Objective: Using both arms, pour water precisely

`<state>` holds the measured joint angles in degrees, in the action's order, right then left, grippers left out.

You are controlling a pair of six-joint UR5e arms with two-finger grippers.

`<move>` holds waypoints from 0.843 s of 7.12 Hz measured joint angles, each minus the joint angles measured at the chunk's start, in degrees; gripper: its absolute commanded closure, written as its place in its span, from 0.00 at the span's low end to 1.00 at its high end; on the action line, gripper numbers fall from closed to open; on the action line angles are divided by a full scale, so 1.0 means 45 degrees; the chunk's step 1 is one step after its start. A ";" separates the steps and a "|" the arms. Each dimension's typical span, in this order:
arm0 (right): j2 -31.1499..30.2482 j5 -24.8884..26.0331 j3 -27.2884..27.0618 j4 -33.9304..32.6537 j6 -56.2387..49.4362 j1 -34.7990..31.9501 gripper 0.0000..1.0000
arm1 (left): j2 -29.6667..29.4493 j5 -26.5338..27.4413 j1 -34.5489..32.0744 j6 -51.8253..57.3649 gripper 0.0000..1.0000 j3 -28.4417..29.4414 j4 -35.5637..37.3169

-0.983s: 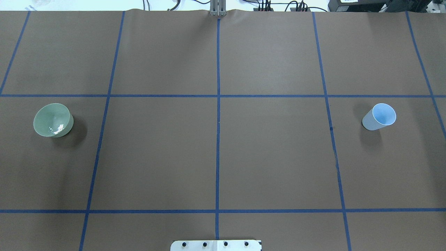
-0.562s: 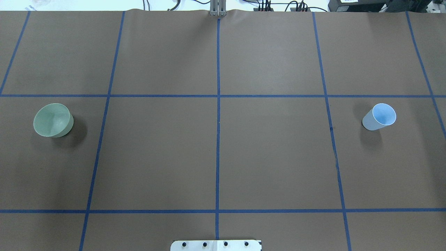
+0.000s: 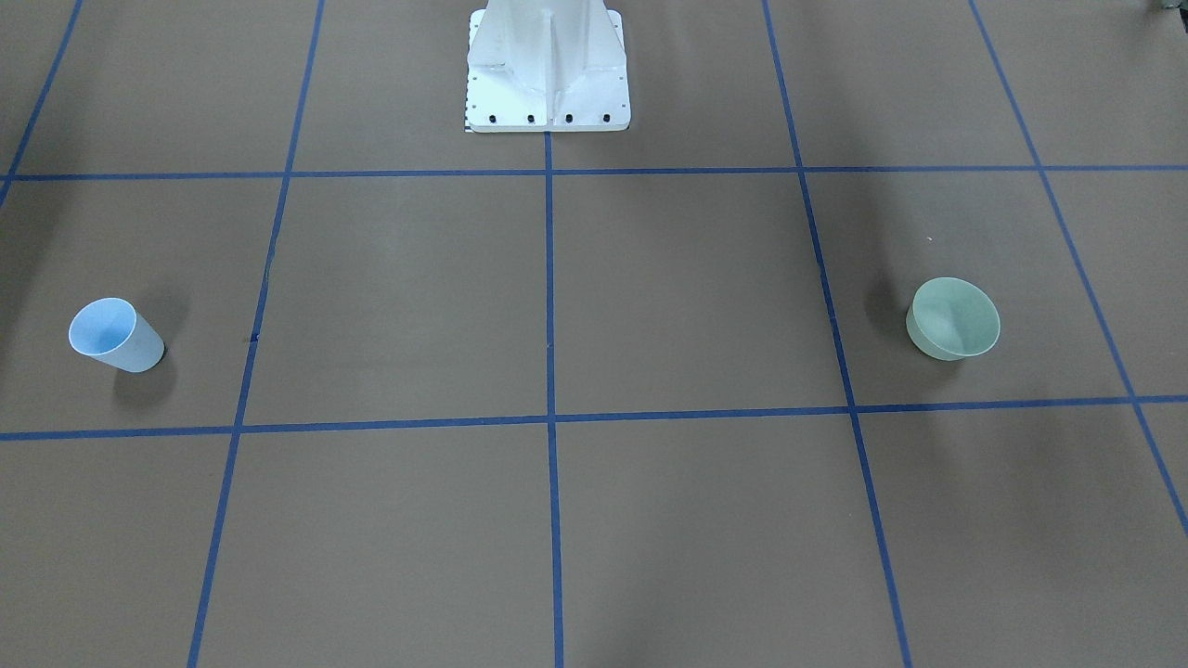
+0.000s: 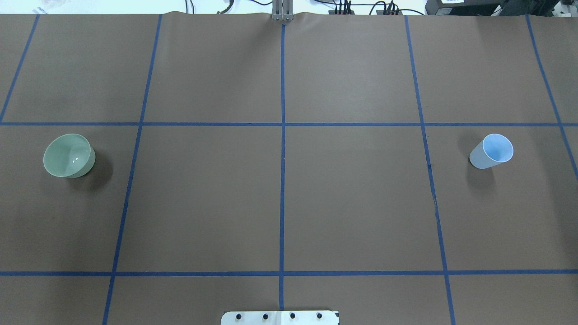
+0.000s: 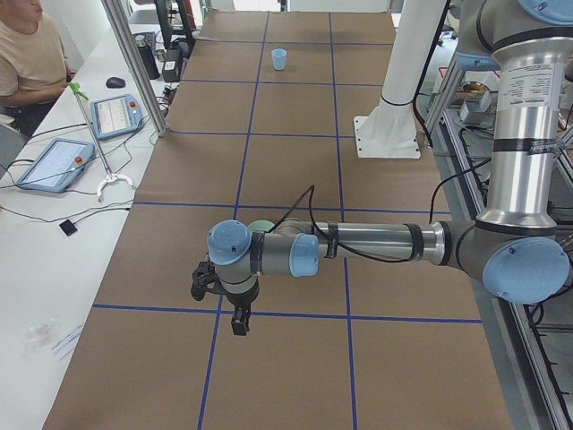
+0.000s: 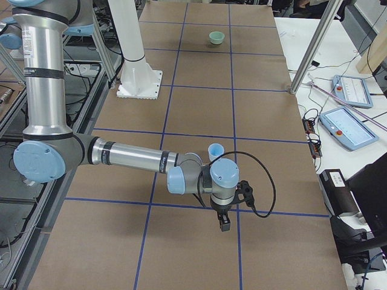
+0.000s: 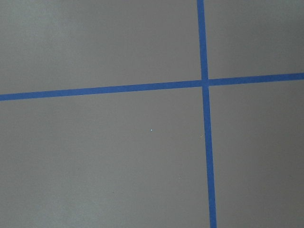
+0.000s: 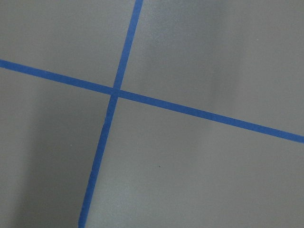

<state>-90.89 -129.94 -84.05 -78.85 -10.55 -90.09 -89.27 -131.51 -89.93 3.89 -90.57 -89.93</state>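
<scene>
A pale green bowl [image 4: 67, 155] stands at the table's left, also seen in the front view [image 3: 954, 318]. Two small whitish glints of water [image 4: 74, 159] show inside it. A light blue cup [image 4: 492, 151] stands upright at the far right, the same cup [image 3: 111, 336] in the front view. My left arm [image 5: 358, 244] stretches low over the table, its gripper [image 5: 238, 322] pointing down near the bowl [image 5: 260, 226]. My right gripper [image 6: 224, 223] hangs just in front of the cup [image 6: 215, 151]. I cannot tell whether either is open or shut. Both wrist views show only table and tape.
The brown table cover carries a grid of blue tape [image 4: 282, 135]. The white bolted pedestal [image 3: 548, 65] stands at the robot's side. A seated person [image 5: 27, 54] and tablets [image 5: 54, 161] are at a side bench. Another tablet [image 6: 354, 127] lies past the far edge.
The bright white glints in the green bowl faded, then came back as two small dots. Bowl and cup have not moved.
</scene>
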 measured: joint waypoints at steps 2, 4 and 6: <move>-0.0020 -0.0005 0.0133 0.0014 0.0000 0.0013 0.00 | 0.0165 -0.0012 0.0002 0.0012 0.00 -0.0113 -0.0018; -0.0022 -0.0010 0.0228 0.0020 0.0000 0.0032 0.00 | 0.0243 -0.0013 0.0003 0.0015 0.00 -0.0169 -0.0086; -0.0006 -0.0002 0.0238 0.0021 -0.0001 0.0038 0.00 | 0.0263 -0.0013 0.0003 0.0015 0.00 -0.0137 -0.0110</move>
<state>-90.92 -129.95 -82.98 -78.75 -10.55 -89.92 -88.09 -131.57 -89.91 3.96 -91.19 -90.42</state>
